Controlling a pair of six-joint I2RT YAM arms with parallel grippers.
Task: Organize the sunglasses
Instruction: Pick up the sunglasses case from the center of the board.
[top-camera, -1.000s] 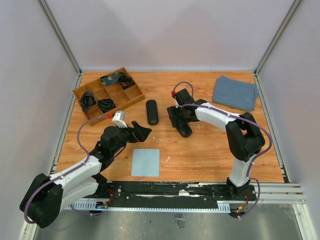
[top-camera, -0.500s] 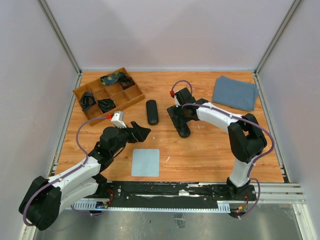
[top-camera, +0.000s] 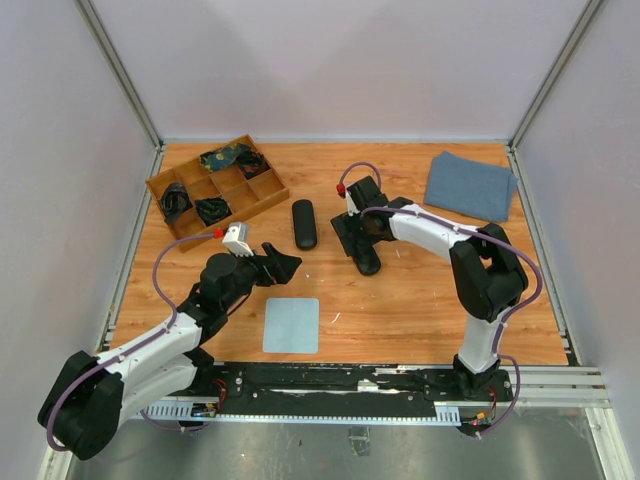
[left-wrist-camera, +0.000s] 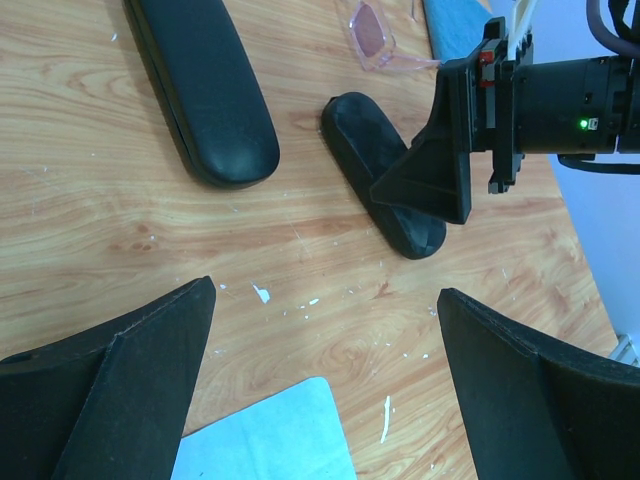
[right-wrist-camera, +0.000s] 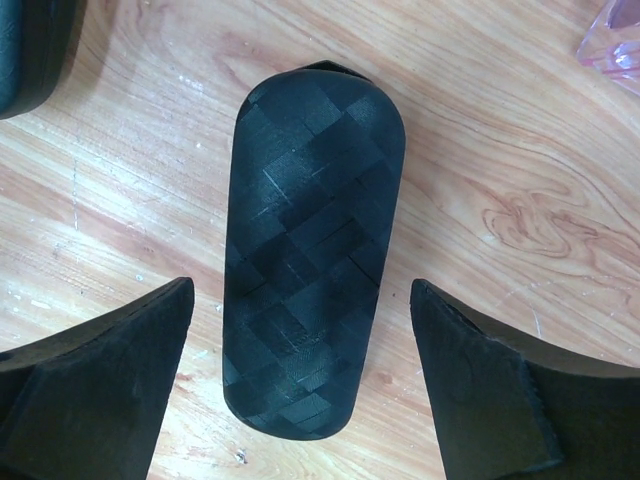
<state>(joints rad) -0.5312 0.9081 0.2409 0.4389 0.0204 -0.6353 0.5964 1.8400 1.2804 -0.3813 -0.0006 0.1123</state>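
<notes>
Little looks done yet: the pink sunglasses (left-wrist-camera: 375, 35) lie loose on the tabletop (left-wrist-camera: 100, 200). The right gripper (right-wrist-camera: 300, 290), spread, brackets a black case (right-wrist-camera: 305, 250). The left gripper (left-wrist-camera: 325, 290) is spread and empty.

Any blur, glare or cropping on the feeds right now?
Top external: even light, soft shadows, no glare. Left wrist: sharp, pink glasses cut by the top edge. Right wrist: case weave crisp, the pink glasses only a sliver in the top right corner.
</notes>
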